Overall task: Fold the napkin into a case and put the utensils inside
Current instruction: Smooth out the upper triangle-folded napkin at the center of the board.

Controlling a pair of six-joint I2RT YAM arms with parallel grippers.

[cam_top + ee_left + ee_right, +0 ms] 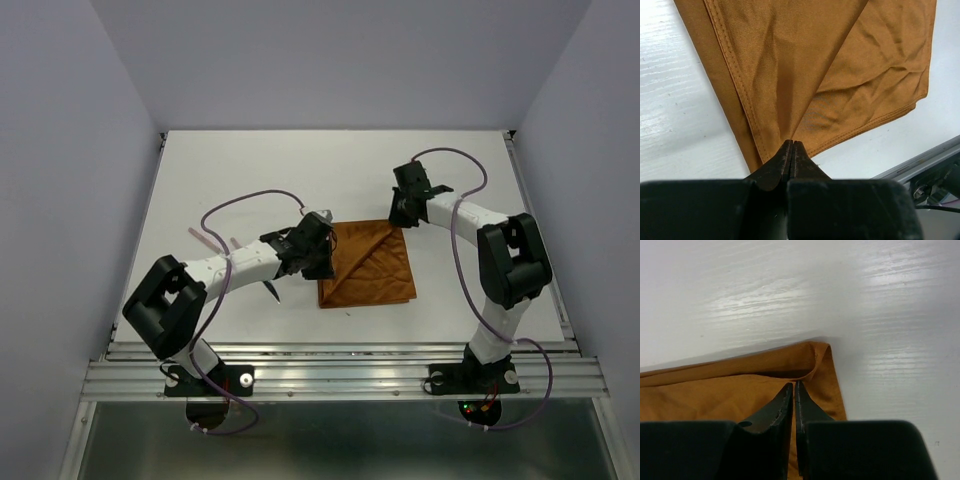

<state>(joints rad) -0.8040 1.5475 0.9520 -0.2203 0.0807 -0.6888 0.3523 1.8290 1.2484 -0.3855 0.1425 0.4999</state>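
- Left gripper (792,144): fingers pressed together, pinching the napkin (790,60) at a point on its left edge. Creases in the cloth fan out from the tips, so the cloth looks taut there.
- Right gripper (793,386): fingers all but together, with only a hairline slit between them, set on the napkin's far right corner. That corner curls up in a small loop just beyond the tips. Whether a layer is caught between them cannot be told.
- Napkin, top view: a folded, roughly square pad at mid-table (450,160), with a diagonal flap across its upper face. No slim case is formed yet.
- Utensils: one dark-pointed piece (272,291) lies on the table just near-left of the left gripper, apart from the cloth. The others are too small to sort out.
- Step judged in hand: drawing a layer across to narrow the pad towards a pouch.
- Handling advice:
  - Lift only enough to free the top layer.
  - Carry the pinched point low and straight across.
  - Use the far right corner as the anchor, so the layers underneath do not drag.
  - Lay hem to edge before opening.
  - Steer the left arm's travel clear of the dark-pointed piece.
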